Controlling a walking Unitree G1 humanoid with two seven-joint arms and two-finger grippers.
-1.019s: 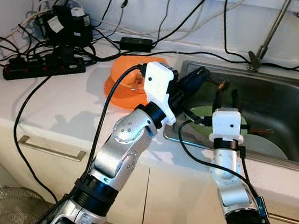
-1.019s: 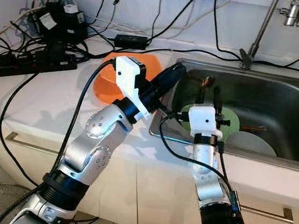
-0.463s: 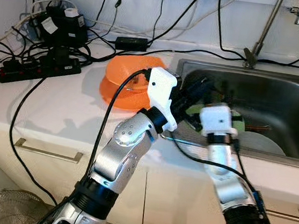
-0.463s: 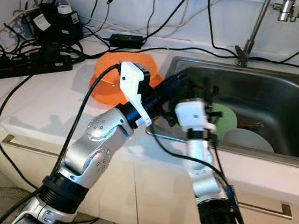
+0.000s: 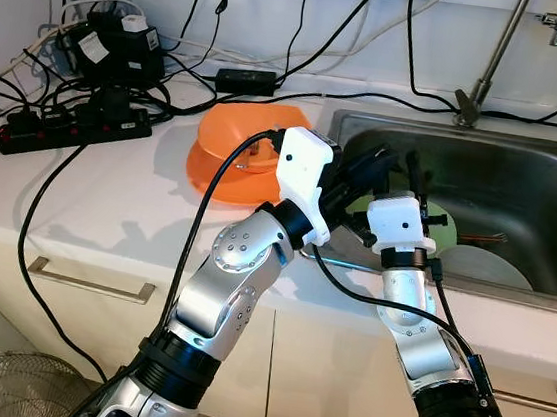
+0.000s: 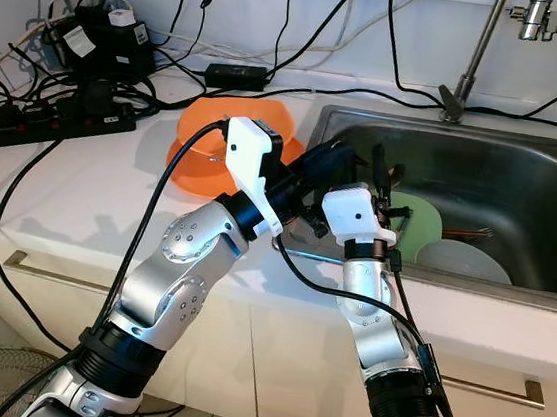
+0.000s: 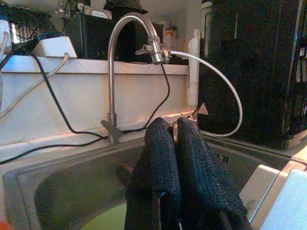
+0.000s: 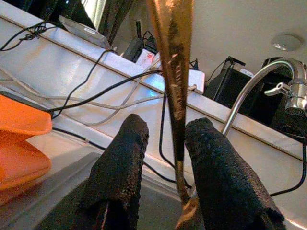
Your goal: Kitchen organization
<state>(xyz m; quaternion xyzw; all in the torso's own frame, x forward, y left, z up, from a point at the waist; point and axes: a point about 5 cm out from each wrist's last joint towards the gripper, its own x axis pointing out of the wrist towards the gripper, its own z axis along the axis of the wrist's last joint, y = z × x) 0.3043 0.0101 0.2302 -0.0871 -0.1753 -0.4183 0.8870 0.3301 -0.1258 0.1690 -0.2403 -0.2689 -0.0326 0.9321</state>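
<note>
Right hand (image 8: 163, 163): mine, raised over the sink's near left corner; fingers (image 8: 120, 167) open around a thin brown utensil (image 8: 175, 72) that stands up between them; its handle also shows above my wrist (image 5: 408, 168)
Left hand (image 7: 172, 158): mine, reaching over the sink's left rim just beside the right one; fingers pressed together, something thin and brown between their tips
Sink (image 5: 555, 170): steel basin set in the counter (image 5: 108, 199); faucet (image 5: 493, 52) at its back rim
In the sink: green plate (image 6: 420, 220) near the left end; white plate (image 6: 459, 259) overlapping its right side; thin brown sticks (image 6: 472, 232) behind them
Bowl (image 5: 235, 148): orange, upside down on the counter, just left of the sink
Back of the counter: power strip (image 5: 72, 125) and tangled cables
</note>
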